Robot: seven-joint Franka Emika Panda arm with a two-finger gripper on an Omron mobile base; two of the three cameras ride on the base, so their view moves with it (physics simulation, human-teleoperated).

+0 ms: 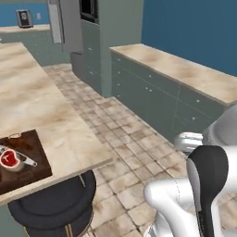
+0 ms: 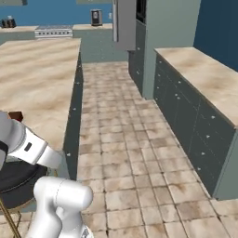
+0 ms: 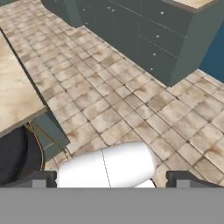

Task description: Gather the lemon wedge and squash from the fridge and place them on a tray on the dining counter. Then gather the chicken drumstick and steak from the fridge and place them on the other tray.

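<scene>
A dark brown tray (image 1: pixel 32 171) lies at the near end of the dining counter (image 1: pixel 41 115), and its corner also peeks out behind my arm (image 2: pixel 16 115). On it sits the red steak (image 1: pixel 10 159), with a pale elongated piece that looks like the chicken drumstick (image 1: pixel 25 159) lying across it. My gripper (image 3: pixel 116 180) hangs over the tiled floor beside the counter's corner, open wide, nothing between its fingertips (image 3: pixel 43 178). The grey fridge (image 1: pixel 67 25) stands far back. The lemon wedge, the squash and the other tray are out of view.
A black round stool (image 1: pixel 51 208) stands under the counter's near corner (image 3: pixel 11 157). A long run of grey-green cabinets with a beige top (image 1: pixel 176 74) lines the right side. A tiled aisle (image 2: pixel 125 139) leads between them toward the fridge (image 2: pixel 124 23).
</scene>
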